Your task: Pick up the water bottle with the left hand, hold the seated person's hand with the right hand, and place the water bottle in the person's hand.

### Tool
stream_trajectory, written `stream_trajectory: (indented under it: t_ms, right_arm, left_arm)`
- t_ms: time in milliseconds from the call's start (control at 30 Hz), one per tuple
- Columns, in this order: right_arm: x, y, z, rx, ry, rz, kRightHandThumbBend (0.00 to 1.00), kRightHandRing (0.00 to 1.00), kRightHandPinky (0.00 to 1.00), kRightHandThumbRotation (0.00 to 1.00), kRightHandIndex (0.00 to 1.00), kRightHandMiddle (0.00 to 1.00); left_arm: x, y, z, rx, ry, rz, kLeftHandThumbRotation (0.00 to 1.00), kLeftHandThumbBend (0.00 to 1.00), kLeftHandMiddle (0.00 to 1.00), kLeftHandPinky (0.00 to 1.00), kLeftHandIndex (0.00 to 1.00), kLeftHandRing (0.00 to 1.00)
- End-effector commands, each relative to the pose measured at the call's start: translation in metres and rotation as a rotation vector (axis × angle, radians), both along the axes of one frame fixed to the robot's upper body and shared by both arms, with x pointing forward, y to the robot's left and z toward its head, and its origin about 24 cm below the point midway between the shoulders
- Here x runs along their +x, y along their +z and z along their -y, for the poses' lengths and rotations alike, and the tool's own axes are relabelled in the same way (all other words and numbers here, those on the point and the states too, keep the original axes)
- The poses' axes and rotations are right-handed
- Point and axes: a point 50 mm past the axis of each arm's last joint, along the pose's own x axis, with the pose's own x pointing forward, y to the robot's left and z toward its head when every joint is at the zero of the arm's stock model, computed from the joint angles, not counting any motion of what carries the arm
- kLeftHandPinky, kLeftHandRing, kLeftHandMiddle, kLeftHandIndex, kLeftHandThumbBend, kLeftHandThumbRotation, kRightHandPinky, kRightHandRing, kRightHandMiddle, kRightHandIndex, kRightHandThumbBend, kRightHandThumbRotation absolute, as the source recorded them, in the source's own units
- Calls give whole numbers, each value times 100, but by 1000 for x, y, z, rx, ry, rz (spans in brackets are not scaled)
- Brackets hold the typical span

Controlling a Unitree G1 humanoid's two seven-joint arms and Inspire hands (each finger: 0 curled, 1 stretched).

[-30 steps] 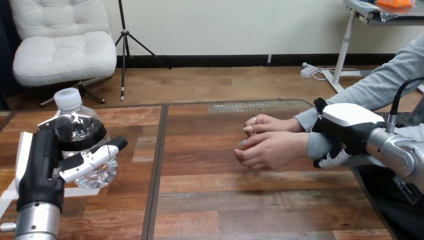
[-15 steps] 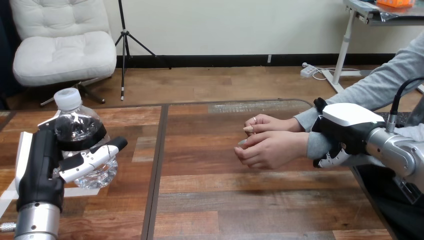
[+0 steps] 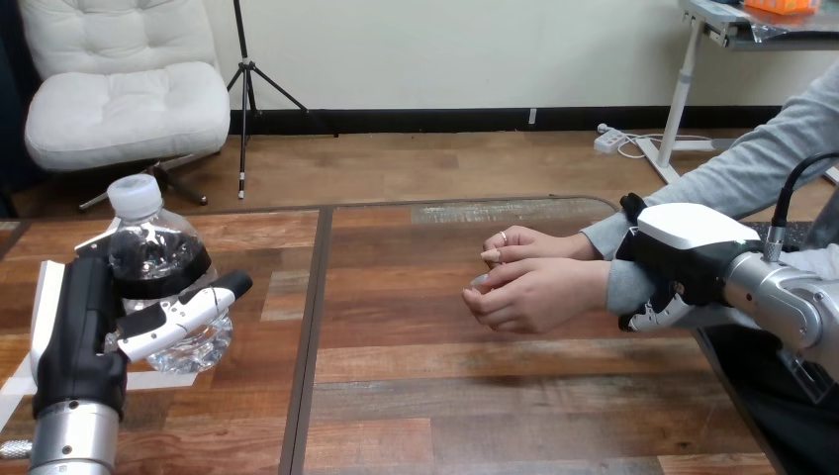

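Both hands are occupied: left hand (image 3: 77,327) grips the upright water bottle (image 3: 148,237) at mid-left; right hand (image 3: 688,252) clasps the person's wrist (image 3: 621,285) (sleeved), the person's hands (image 3: 529,292) lying well right of the bottle.

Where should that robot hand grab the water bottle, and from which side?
Round its wide middle, coming from the near side, probably. The water bottle stands upright and its body is round, so curled fingers wrap it well, as the left robot hand does now; the small cap offers less hold.
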Motion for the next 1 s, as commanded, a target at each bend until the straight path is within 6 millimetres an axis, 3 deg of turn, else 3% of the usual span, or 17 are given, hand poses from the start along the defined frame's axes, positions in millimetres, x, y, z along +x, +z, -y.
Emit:
stream_trajectory:
  t_ms: [0,967]
  right_arm:
    - [14,27,-7,65,7,121,47,26,20,0,36,33]
    - [13,28,-7,82,12,130,48,25,20,0,35,33]
  left_arm:
    - [11,24,2,17,-15,117,0,68,40,31,41,36]
    - [11,24,2,10,-19,120,0,69,40,31,41,36]
